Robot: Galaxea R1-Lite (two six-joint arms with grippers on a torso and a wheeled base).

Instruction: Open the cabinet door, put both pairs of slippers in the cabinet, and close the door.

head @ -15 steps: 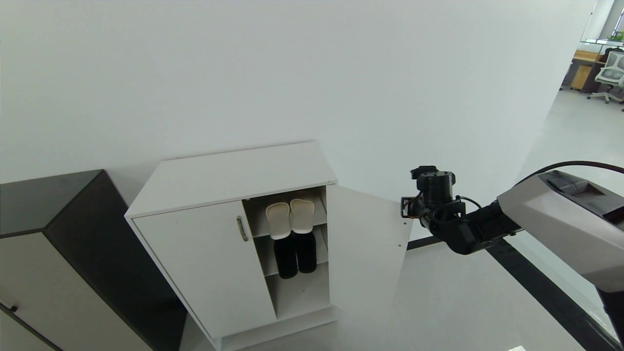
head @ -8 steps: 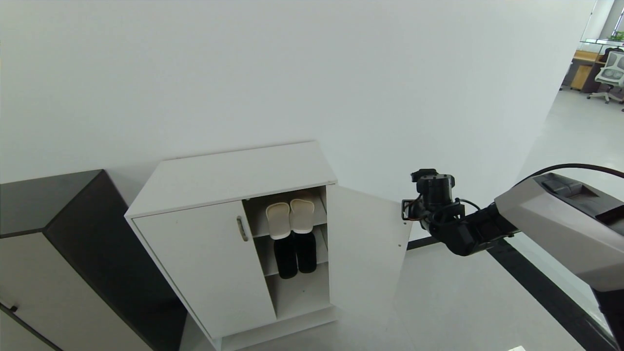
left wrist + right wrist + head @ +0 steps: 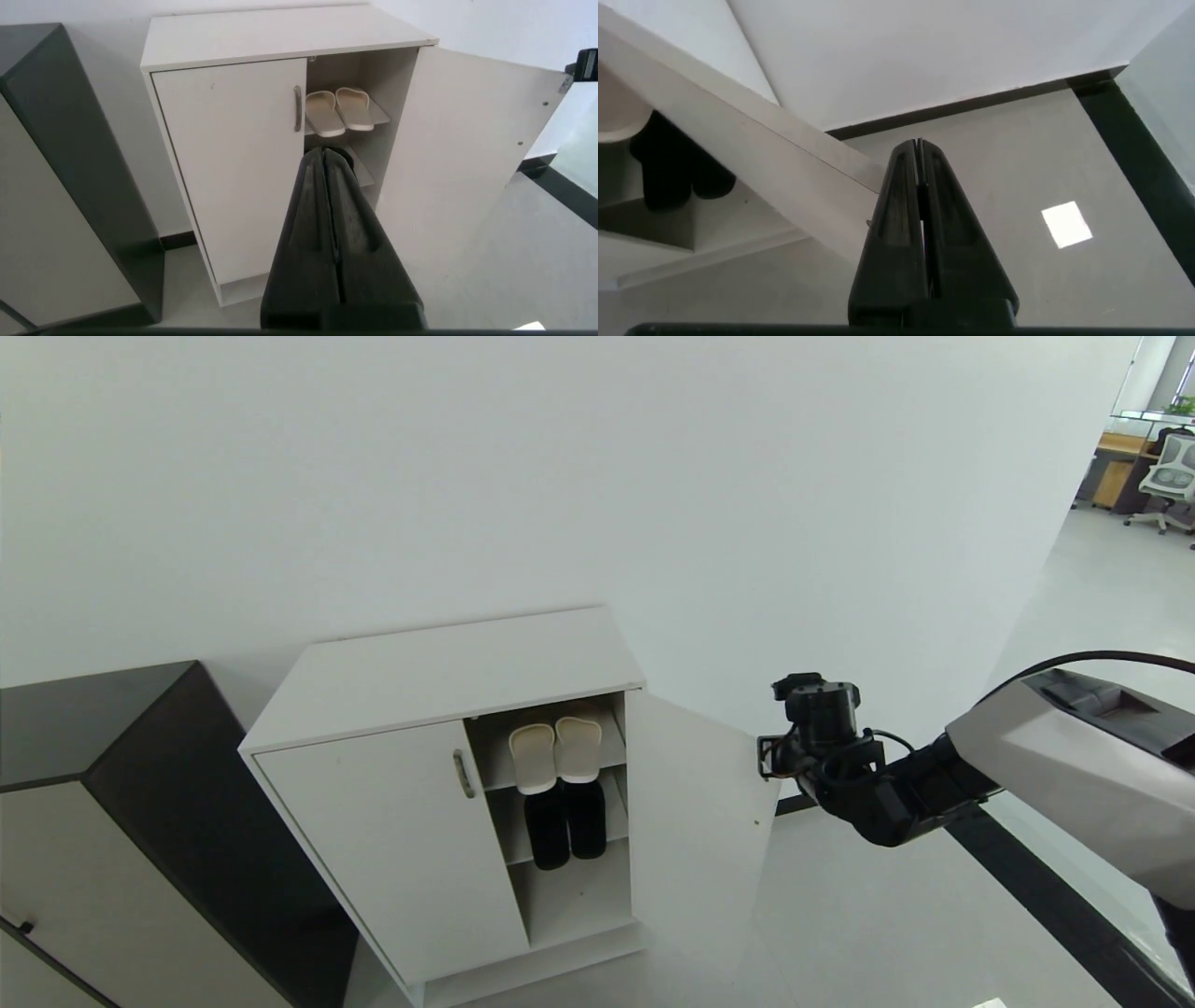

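Cabinet: A white cabinet point(image 3: 439, 672) is standing against a white wall. Its left door point(image 3: 392, 849) is closed and its right door point(image 3: 700, 821) is hanging open toward the robot's right.
White slippers: A pale pair point(image 3: 557, 756) is lying on the top shelf, with the near ends jutting past the shelf edge.
Black slippers: A dark pair point(image 3: 565, 826) is sitting on the middle shelf directly below. The pale pair and the shelf above are covering their far ends.
Right hand: The right hand point(image 3: 767, 758) is hovering at the free edge of the open door. Its fingers are pressing together with nothing between them.
Hard to make out: The right hand seems to be touching the door edge, but the wrist is blocking the contact point in the head view.
Left hand: The left hand point(image 3: 325, 159) is sitting in front of the cabinet, closed on nothing. It is hiding the middle shelf from the left wrist view.
Cut off: A dark cabinet point(image 3: 140, 803) beside the white one is running out of the head view on the left.
Change: The open door is swinging slightly toward closing. Its free edge has shifted toward the cabinet since a second ago. The right hand has moved with it, leftward and a little lower.
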